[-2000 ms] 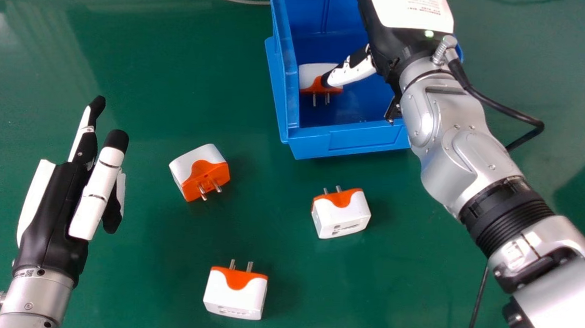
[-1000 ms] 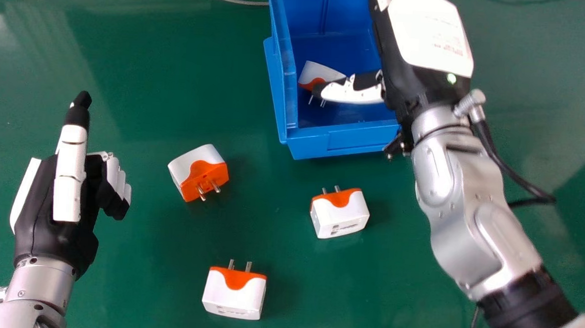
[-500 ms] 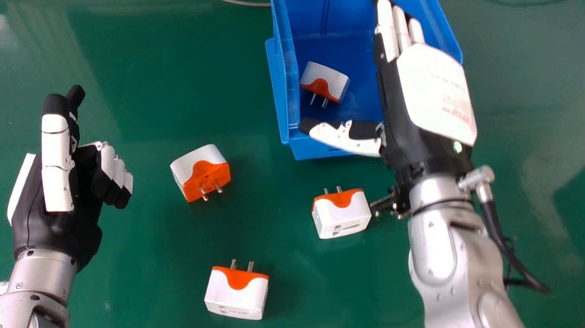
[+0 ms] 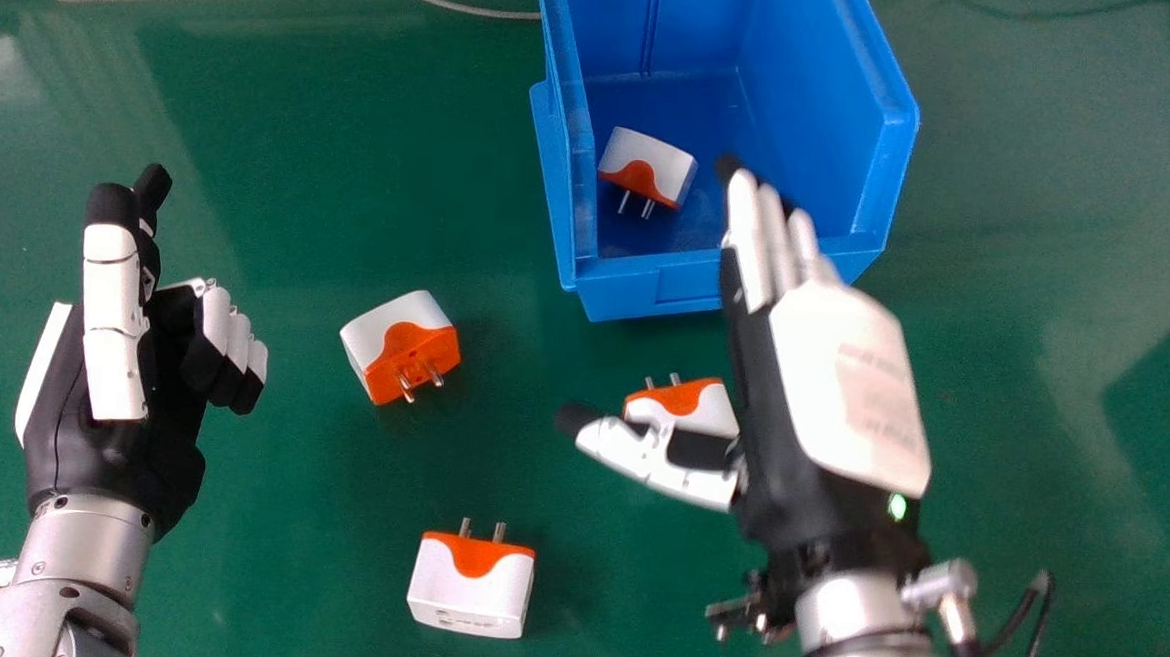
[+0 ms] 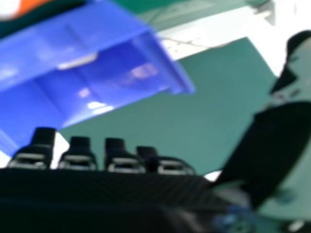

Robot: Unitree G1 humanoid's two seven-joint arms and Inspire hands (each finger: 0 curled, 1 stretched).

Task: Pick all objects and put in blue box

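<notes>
in the head view, your right hand [image 4: 843,382] is right of centre, its fingers straight and its thumb spread wide to the left. it has hold of nothing. the thumb crosses in front of the near adapter [image 4: 681,402], whose orange end and two pins point up the frame, and hides its lower part.

your blue box [image 4: 687,286] sits at the top, right of centre, with one boxed adapter [image 4: 666,163] lying inside, by the box's left wall. three more are on the green table [image 4: 293,554]: the near adapter, the tilted adapter [image 4: 395,329] left of centre, its orange pin face turned toward you, and the lower adapter [image 4: 471,593] at bottom centre, pins pointing up the frame.

your left hand [image 4: 108,444] is at the left edge; one finger and the thumb stand up while the others are folded in, holding nothing.

in the right hand view, the blue box takes the upper left, apart from your fingertips along the bottom edge.
</notes>
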